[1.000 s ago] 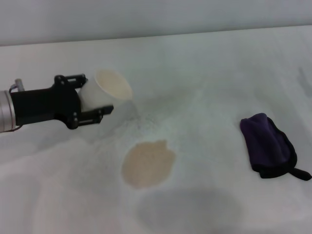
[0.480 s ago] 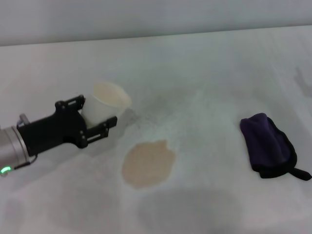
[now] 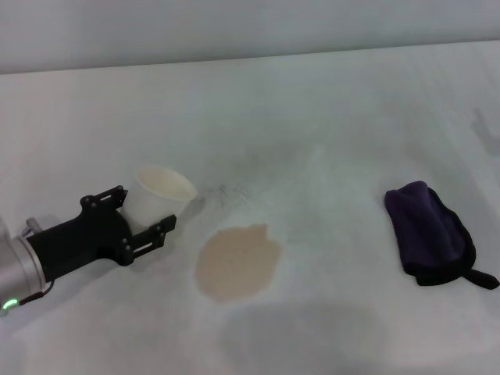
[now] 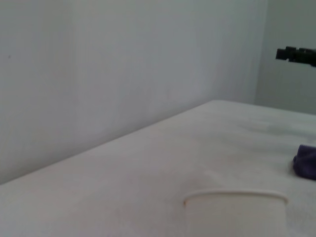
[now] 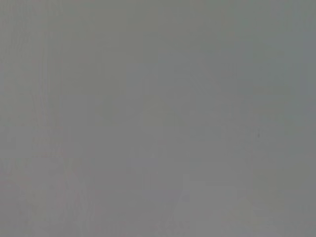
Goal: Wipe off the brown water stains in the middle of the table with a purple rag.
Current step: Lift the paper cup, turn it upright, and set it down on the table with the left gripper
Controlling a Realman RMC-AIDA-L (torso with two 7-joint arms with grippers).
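The brown water stain [image 3: 237, 262] is a tan roundish puddle near the middle of the white table [image 3: 328, 125]. The purple rag [image 3: 430, 233] lies folded at the right, its black loop tail pointing right; an edge of it shows in the left wrist view [image 4: 307, 162]. My left gripper [image 3: 144, 219] is shut on a white paper cup [image 3: 162, 194], holding it tilted to the right, just left of the stain. The cup's rim shows in the left wrist view [image 4: 236, 198]. My right gripper is out of the head view; its wrist view shows only plain grey.
Faint grey smudges [image 3: 230, 190] lie behind the stain. A shadow [image 3: 305, 336] falls on the table in front of the stain. A grey wall [image 3: 234, 27] runs along the far table edge. A dark object [image 4: 295, 54] shows far off in the left wrist view.
My left gripper has moved down and toward the front with the cup. The cup has turned from tilted toward the stain to less tilted. The stain and rag have not moved.
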